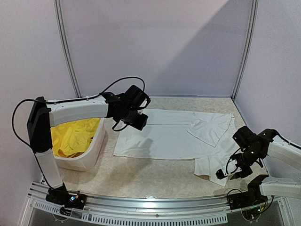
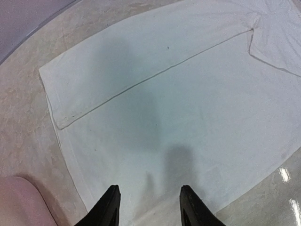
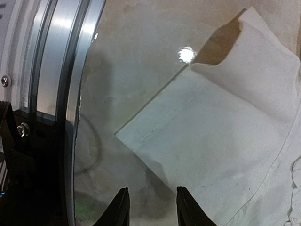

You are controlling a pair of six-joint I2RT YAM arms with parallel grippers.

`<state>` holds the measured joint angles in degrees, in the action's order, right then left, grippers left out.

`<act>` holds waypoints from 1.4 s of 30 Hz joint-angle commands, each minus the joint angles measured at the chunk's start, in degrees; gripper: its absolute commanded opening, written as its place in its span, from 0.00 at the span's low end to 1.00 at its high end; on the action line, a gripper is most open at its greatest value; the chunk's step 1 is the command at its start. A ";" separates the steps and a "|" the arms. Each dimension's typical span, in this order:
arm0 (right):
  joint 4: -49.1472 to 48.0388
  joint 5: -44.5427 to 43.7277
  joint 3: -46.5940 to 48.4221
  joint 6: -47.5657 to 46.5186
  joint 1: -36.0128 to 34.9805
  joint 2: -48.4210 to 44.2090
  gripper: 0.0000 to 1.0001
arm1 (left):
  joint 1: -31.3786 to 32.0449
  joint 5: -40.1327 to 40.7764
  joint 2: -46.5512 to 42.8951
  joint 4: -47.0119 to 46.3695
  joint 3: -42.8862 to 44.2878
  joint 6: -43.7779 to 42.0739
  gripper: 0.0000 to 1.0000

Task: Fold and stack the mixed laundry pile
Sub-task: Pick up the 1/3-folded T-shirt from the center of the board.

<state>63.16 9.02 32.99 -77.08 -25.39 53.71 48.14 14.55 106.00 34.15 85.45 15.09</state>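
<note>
A white T-shirt [image 1: 164, 136] lies spread flat across the table, with one sleeve folded in over its right part. My left gripper [image 1: 137, 120] hovers above the shirt's far left corner. In the left wrist view it [image 2: 149, 203] is open and empty, and the shirt [image 2: 178, 108] fills the frame below it. My right gripper [image 1: 229, 174] hangs over the sleeve at the shirt's near right end. In the right wrist view it [image 3: 151, 206] is open just off the sleeve's hemmed corner [image 3: 155, 141], with nothing between its fingers. Bright yellow shorts [image 1: 75, 135] lie in the basket.
The white plastic basket [image 1: 94, 149] stands at the left, beside the shirt's left edge. A metal rail [image 3: 70, 94] runs along the table's near edge, close to my right gripper. Grey walls close in the back and both sides.
</note>
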 commanded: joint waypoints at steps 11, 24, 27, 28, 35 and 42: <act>-6.33 -1.86 -3.76 1.68 -11.81 6.83 0.38 | 0.55 4.32 -3.64 5.09 -2.07 -2.26 0.45; -17.40 -7.65 -10.37 3.99 -15.67 9.74 0.24 | 0.12 5.86 -4.61 7.97 -1.93 -3.62 0.45; -18.95 -8.57 -10.04 5.58 -15.66 9.76 0.07 | 0.11 5.11 -4.01 10.65 -1.00 -4.81 0.46; -17.88 -8.42 -8.89 6.42 -15.66 9.68 0.04 | 0.11 4.72 -3.90 12.14 -0.60 -5.27 0.45; -5.42 -4.85 3.20 12.75 -15.66 3.74 0.00 | -0.92 2.43 -2.97 23.52 -1.20 -1.50 0.45; -1.93 -3.08 4.90 19.82 -15.62 -1.51 0.00 | -1.73 -6.14 -6.04 19.37 -13.31 7.40 0.46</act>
<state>56.69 4.32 37.69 -62.94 -40.62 54.57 47.00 13.15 101.73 52.73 76.84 18.06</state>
